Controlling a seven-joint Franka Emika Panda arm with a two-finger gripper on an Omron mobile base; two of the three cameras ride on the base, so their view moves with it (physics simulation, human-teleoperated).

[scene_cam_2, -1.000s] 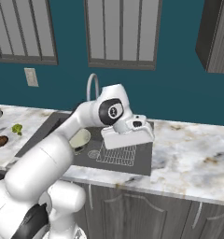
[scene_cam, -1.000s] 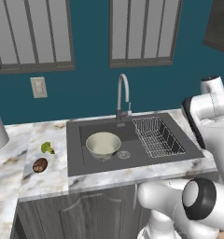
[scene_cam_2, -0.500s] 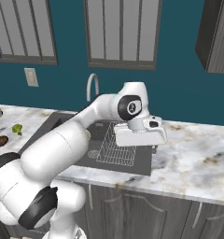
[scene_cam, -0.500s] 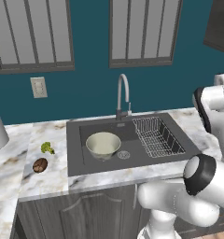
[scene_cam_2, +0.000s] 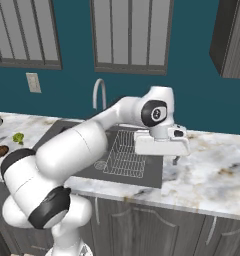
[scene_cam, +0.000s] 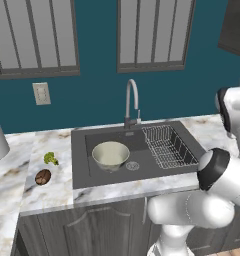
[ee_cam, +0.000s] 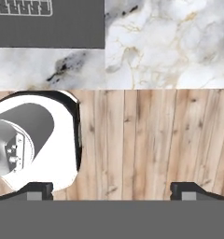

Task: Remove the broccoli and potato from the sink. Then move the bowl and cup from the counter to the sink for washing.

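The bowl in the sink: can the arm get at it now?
Probably yes. The bowl sits uncovered in the sink, with the faucet behind it and the wire rack beside it. The gripper, jaws open and empty, is over the floor in front of the counter.

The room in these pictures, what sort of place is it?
Most likely a home kitchen, computer-drawn rather than real. A dark sink with a curved chrome faucet is set into a white marble counter above dark cabinets, and a bowl sits in the basin.
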